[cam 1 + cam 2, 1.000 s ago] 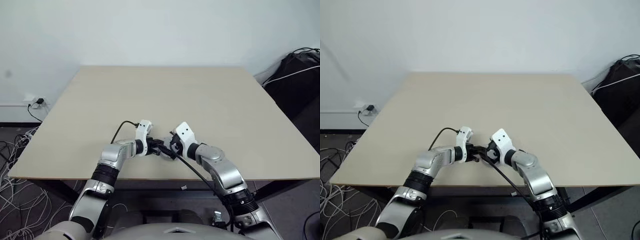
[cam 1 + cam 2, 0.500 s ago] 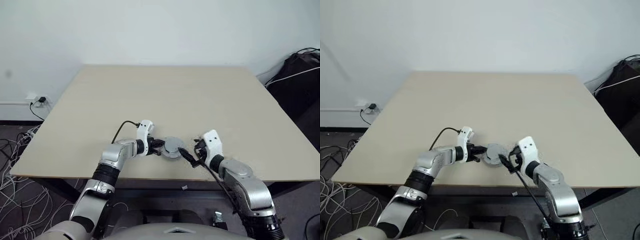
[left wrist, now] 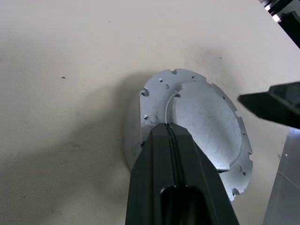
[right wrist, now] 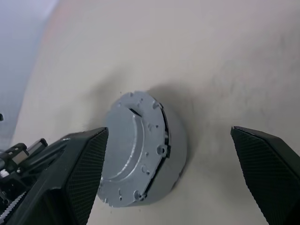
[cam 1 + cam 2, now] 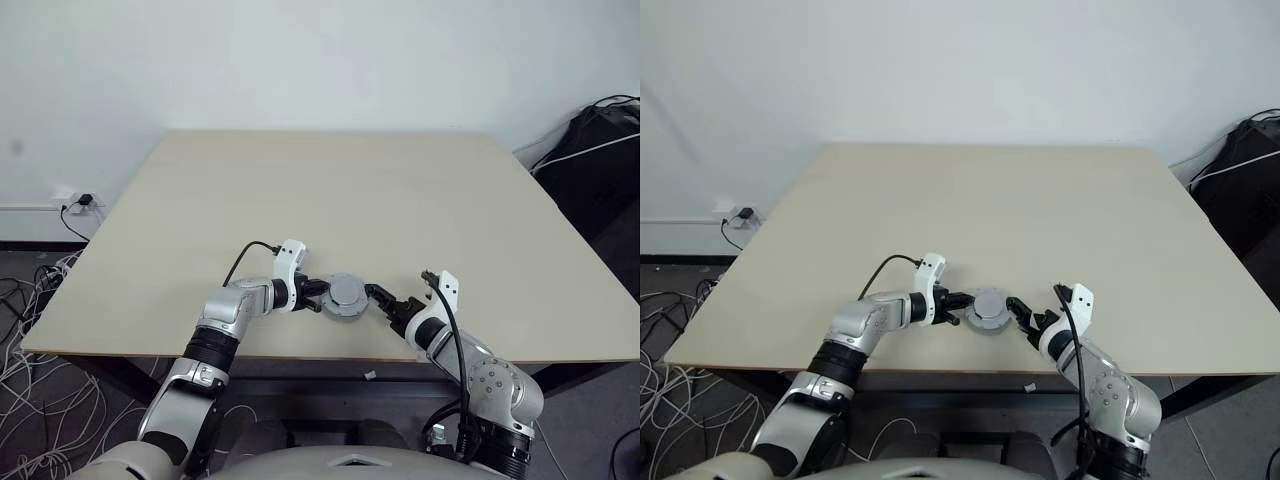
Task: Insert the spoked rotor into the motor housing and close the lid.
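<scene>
**Lidded housing on the near edge, one gripper pinched at its rim**

The motor housing (image 5: 346, 295) sits on the tabletop (image 5: 330, 200) close to its near edge, between the two arms. It reads as a closed silvery disc with a notched lid on top; a dark seam runs round its side in the right wrist view. The spoked rotor cannot be made out, so whether it lies seated inside is not something these views settle.

The left gripper (image 5: 318, 296) reaches in from the left, its fingers (image 3: 174, 154) pressed together with no gap, their tips resting on the lid's raised step at the housing's left rim. The right gripper (image 5: 385, 300) stands just right of the housing, its fingers (image 4: 70, 164) spread wide and apart from the disc, holding nothing.

Risks, as a judgement: the left tips bear on one side only, so any push could tilt the lid or slide the housing rightward. If the right fingers close off-centre, they could knock the disc toward the near edge. Should the lid sit uneven along that seam, pressing down might jam it askew.
</scene>
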